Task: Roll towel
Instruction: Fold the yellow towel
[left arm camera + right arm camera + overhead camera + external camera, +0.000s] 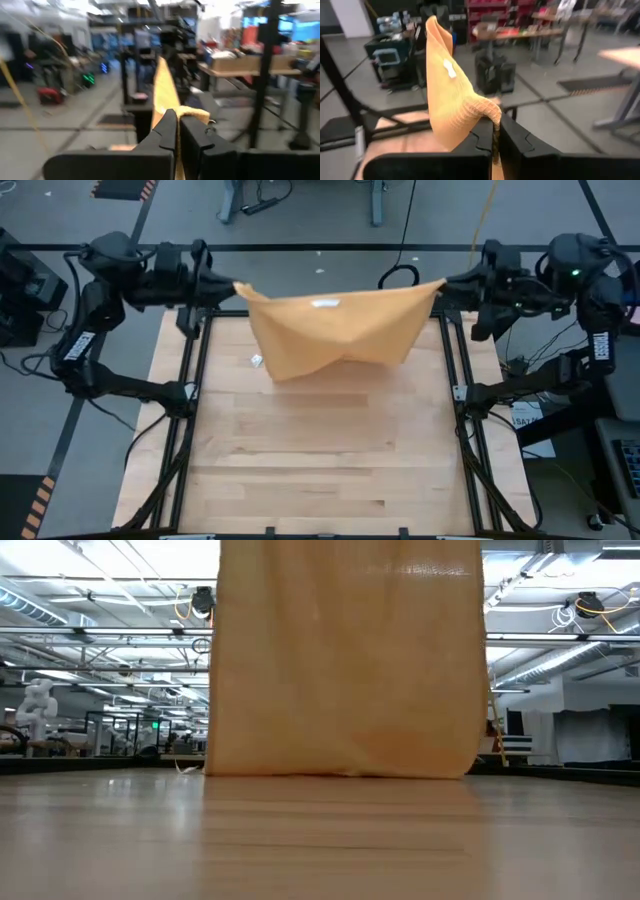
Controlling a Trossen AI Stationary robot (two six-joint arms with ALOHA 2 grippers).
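Item: towel (335, 330), mustard-yellow cloth, one piece, suspended above the far end of the wooden surface (320, 470) and stretched between the two arms. Its upper edge runs taut from corner to corner with a small white tag (326, 304) near the middle of that edge; the body of the towel hangs down in a sagging fold, and in the low view its bottom hem (340, 772) reaches the surface or sits just above it, which of the two cannot be told. Left end effector (228, 284): at the towel's left top corner, fingers pressed fully together with that corner pinched between them, as the left wrist view confirms (177, 131). Right end effector (447, 280): at the towel's right top corner, fingers likewise clamped tight on the fabric, the cloth bunching just above the fingertips in the right wrist view (495, 137). A second small white scrap (256, 361) lies on the surface just beside the towel's lower left fold.
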